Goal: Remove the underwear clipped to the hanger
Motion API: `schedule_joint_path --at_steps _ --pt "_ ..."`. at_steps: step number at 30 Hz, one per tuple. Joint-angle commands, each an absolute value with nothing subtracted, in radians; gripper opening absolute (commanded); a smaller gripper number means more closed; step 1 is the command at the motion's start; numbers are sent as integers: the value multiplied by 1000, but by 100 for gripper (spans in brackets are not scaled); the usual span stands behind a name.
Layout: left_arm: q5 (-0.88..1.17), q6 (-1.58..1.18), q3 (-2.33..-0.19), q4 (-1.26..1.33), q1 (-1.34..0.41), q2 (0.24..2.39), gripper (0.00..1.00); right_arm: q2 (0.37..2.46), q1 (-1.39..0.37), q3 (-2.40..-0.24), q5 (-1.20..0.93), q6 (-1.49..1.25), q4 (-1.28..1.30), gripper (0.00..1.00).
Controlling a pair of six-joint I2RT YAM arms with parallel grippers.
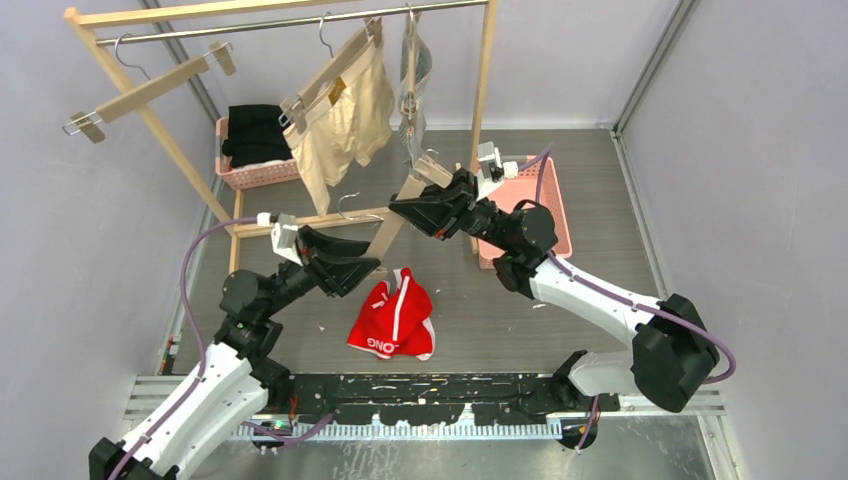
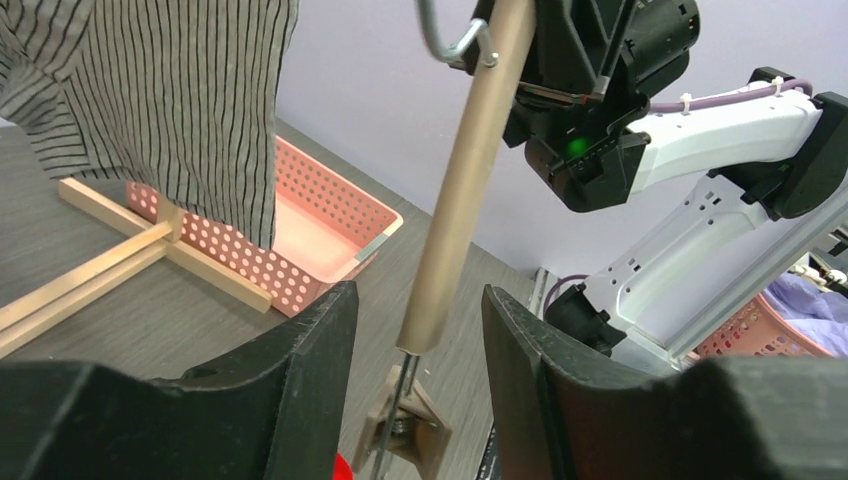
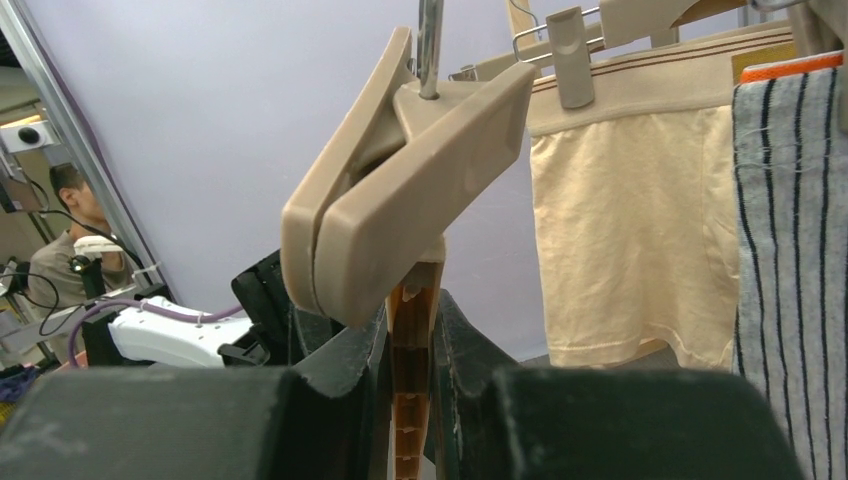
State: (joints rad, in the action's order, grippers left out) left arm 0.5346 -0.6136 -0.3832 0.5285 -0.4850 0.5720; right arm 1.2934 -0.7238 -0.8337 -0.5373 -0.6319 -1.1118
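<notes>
The right gripper point(image 1: 398, 210) was clamped on one end of a wooden hanger point(image 1: 390, 232). Its wrist view showed both fingers point(image 3: 345, 350) pressed against the bar just below a beige clip point(image 3: 400, 200), which was closed with no cloth in it. The left gripper point(image 1: 372, 266) stood at the hanger's other end with its jaws apart. In its own view the bar point(image 2: 470, 170) ran down between the two black fingers point(image 2: 320, 340) with a gap on either side, and the second clip point(image 2: 405, 425) sat just below them. The hanger was tilted between the two arms, off the rail point(image 1: 290, 22), with its metal hook free. The red underwear point(image 1: 395, 315) lay crumpled on the table below it, between the arms, white lettering showing at its near edge. The cream-beige underwear point(image 1: 345, 125) hung from the clips of another hanger on the rail. The grey striped underwear point(image 1: 412, 80) hung just to its right. A pink basket point(image 1: 550, 200) sat on the table behind the right arm. A second pink basket point(image 1: 255, 172) at the back left held folded black clothes point(image 1: 255, 135), and an empty hanger point(image 1: 150, 90) hung at the rail's left end.
</notes>
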Motion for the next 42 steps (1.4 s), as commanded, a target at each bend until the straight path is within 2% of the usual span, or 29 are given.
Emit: schedule_joint_path --at_steps 1,3,7,9,14,15,17,19,22,29,31,35,38,42 --pt "570 -624 -424 647 -489 608 48 1259 -738 -853 -542 -642 -1170 1" --pt "576 -626 -428 663 -488 622 41 1263 -743 -854 -542 -640 -1171 1" --pt "577 -626 -439 680 -488 640 11 1272 -746 -854 -543 -641 -1170 1" --pt "572 -624 -443 681 -488 635 2 1274 -747 -853 -543 -639 -1165 1" --pt "551 -611 -484 589 -488 593 0 1263 -746 -839 -527 -609 -1110 1" --pt "547 -601 -502 542 -488 583 0 1258 -747 -836 -525 -601 -1095 5" --pt "535 -579 -545 433 -488 562 0 1250 -746 -825 -521 -584 -1070 30" --pt "532 -557 -582 333 -488 534 0 1234 -747 -815 -515 -558 -1025 51" --pt "505 -505 -643 135 -488 484 0 1205 -747 -800 -499 -493 -916 65" --pt "336 -326 -840 -384 -488 363 0 1115 -794 -776 -335 -253 -486 76" --pt "263 -303 -894 -502 -488 333 0 1101 -847 -775 -212 -163 -347 82" --pt "123 -295 -979 -678 -488 288 1 1125 -981 -762 42 -41 -154 85" --pt "12 -288 -1044 -797 -486 297 0 1172 -1043 -751 158 -28 -111 85" --pt "-143 -287 -1101 -928 -482 333 0 1225 -1066 -732 195 -51 -126 85"
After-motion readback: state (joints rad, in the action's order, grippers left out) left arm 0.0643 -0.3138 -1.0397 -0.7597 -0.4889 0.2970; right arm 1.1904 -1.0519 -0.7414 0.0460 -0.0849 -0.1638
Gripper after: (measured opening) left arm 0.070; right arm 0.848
